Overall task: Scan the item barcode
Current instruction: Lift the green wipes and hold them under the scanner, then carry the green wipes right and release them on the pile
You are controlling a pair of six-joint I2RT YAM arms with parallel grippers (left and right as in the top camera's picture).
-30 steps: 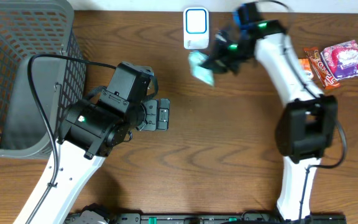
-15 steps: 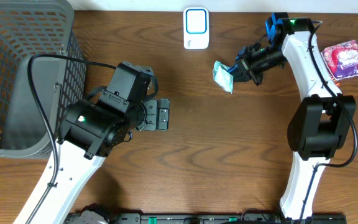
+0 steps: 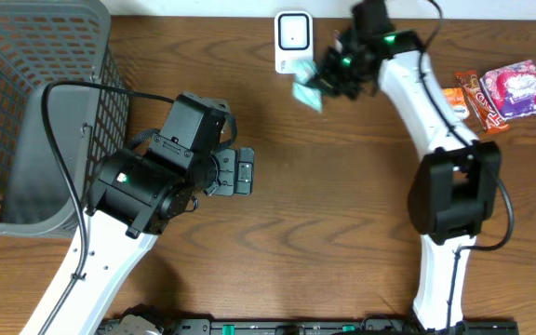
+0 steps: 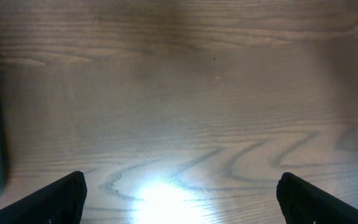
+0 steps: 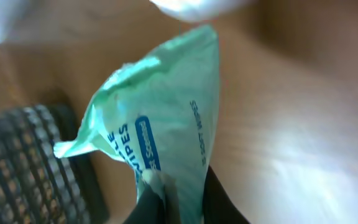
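Observation:
A pale green wipes packet [image 3: 307, 91] hangs in the air just right of the white barcode scanner [image 3: 292, 42] at the table's far edge. My right gripper [image 3: 328, 79] is shut on the packet's lower end; in the right wrist view the packet [image 5: 166, 118] rises from between the dark fingers [image 5: 225, 205], blue lettering on its face. No barcode shows on the visible side. My left gripper [image 3: 243, 171] hovers open over bare wood at the table's middle left, its two fingertips [image 4: 55, 199] far apart and nothing between them.
A grey mesh basket [image 3: 26, 112] fills the left end of the table. Snack packets, orange and brown [image 3: 473, 98] and a pink one [image 3: 519, 88], lie at the far right. The left arm's bulky body [image 3: 156, 177] sits beside the basket.
The right arm has swung the wipes packet right and then back left, ending close beside the scanner. The left arm has not moved.

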